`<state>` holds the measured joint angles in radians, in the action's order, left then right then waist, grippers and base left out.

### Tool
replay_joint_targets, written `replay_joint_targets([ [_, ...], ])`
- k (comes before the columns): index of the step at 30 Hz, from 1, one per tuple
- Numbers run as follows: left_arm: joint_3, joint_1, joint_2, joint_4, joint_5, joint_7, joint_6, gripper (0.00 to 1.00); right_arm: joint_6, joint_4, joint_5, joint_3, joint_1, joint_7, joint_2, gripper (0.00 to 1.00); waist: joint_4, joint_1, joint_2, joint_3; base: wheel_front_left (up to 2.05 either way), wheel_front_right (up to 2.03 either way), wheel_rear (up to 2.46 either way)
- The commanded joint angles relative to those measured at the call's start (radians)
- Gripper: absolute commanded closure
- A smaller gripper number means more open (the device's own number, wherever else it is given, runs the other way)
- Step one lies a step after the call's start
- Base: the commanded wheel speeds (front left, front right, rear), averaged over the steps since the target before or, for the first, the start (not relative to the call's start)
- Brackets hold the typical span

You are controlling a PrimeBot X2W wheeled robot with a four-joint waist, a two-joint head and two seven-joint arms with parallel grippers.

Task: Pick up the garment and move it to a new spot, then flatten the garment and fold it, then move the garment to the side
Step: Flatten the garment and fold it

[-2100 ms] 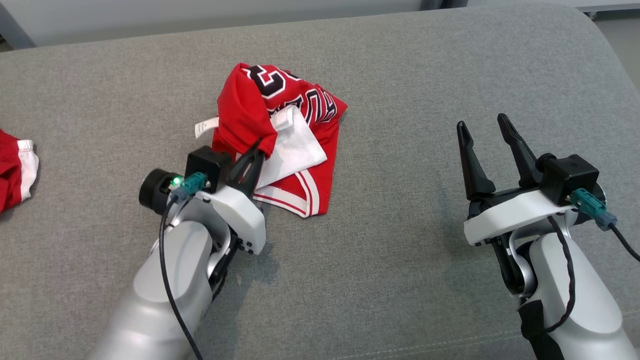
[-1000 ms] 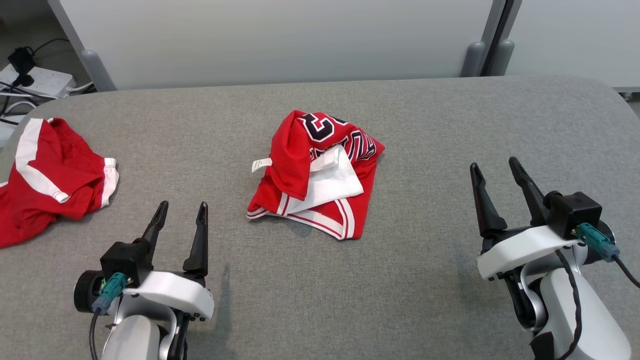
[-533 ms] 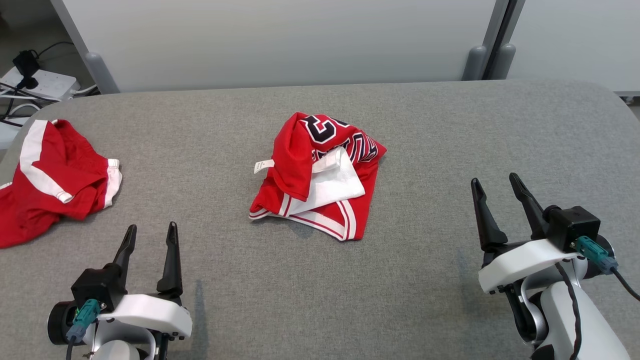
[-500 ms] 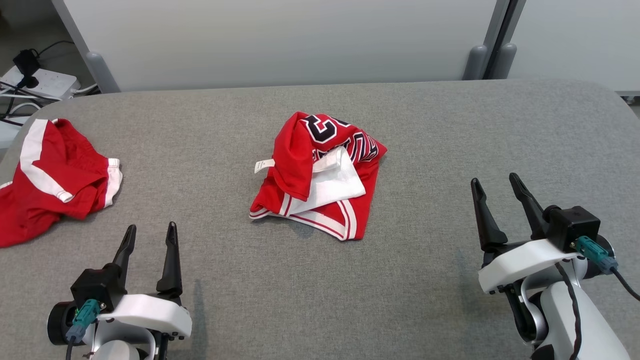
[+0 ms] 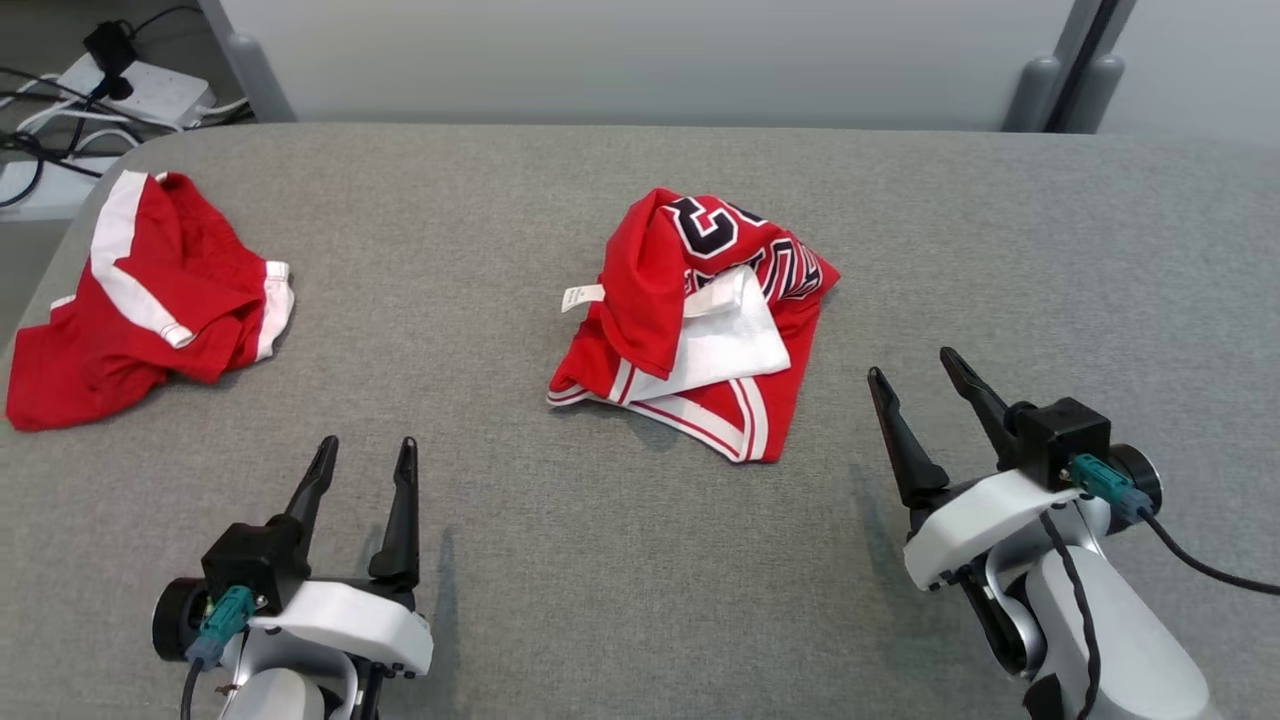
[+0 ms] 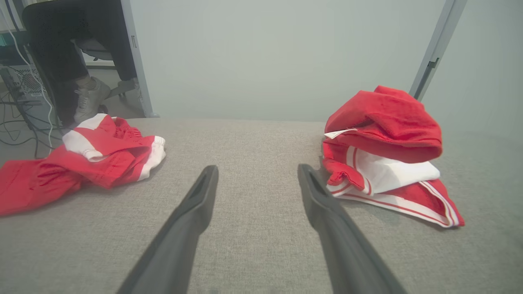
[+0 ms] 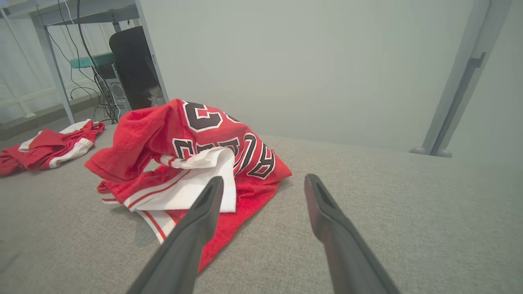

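Observation:
The garment (image 5: 700, 320), a red jersey with black lettering and white trim, lies crumpled in the middle of the grey padded surface (image 5: 560, 560). It also shows at the right in the left wrist view as the garment (image 6: 384, 151) and at centre left in the right wrist view as the garment (image 7: 184, 155). My left gripper (image 5: 362, 455) stands open near the front left, well clear of the jersey. At the front right my right gripper (image 5: 915, 365) is open too, a short way right of the jersey. Both hold nothing.
A second red and white piece of clothing (image 5: 150, 290) lies bunched at the far left edge of the surface. Beyond the back edge stand pale partition panels (image 5: 640, 50); cables and a power strip (image 5: 120, 85) lie on the floor at back left. A person's shoe (image 6: 88, 98) is beyond the left edge.
My left gripper has let go of the jersey and drawn back to the front left, open. The head camera has lifted and shifted. The jersey lies still.

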<state>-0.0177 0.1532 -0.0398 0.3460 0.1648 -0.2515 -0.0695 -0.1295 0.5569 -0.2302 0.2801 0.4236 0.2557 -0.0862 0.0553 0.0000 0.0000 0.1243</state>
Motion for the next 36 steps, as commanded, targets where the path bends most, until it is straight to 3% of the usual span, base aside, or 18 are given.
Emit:
replay_joint_targets([
  [1,0.02,0.048,-0.011,-0.033,0.007,-0.01,-0.002,0.0,-0.001,-0.005,-0.002,0.03,0.037,0.006,-0.001,0.0,0.027,0.0,0.0,0.022,0.0,0.0,0.0],
  [8,-0.056,0.078,-0.011,-0.051,0.019,-0.01,-0.005,0.0,-0.001,0.129,-0.035,0.061,0.118,0.006,-0.014,0.0,0.124,0.0,0.0,0.069,0.0,0.0,0.0],
  [14,-0.1,0.082,-0.011,-0.062,0.035,-0.01,-0.002,0.0,-0.001,0.167,-0.046,0.069,0.117,0.006,-0.018,0.0,0.195,0.0,0.0,0.09,0.0,0.0,0.0],
  [28,-0.126,0.085,-0.01,-0.059,0.044,-0.01,0.003,0.0,-0.001,0.193,-0.068,0.089,0.142,0.006,-0.023,0.0,0.208,0.0,0.0,0.104,0.0,0.0,0.0],
  [36,-0.138,0.087,-0.01,-0.056,0.053,-0.01,0.008,0.0,-0.001,0.222,-0.141,0.016,0.155,0.006,-0.019,0.0,0.227,0.0,0.0,0.118,0.0,0.0,0.0],
])
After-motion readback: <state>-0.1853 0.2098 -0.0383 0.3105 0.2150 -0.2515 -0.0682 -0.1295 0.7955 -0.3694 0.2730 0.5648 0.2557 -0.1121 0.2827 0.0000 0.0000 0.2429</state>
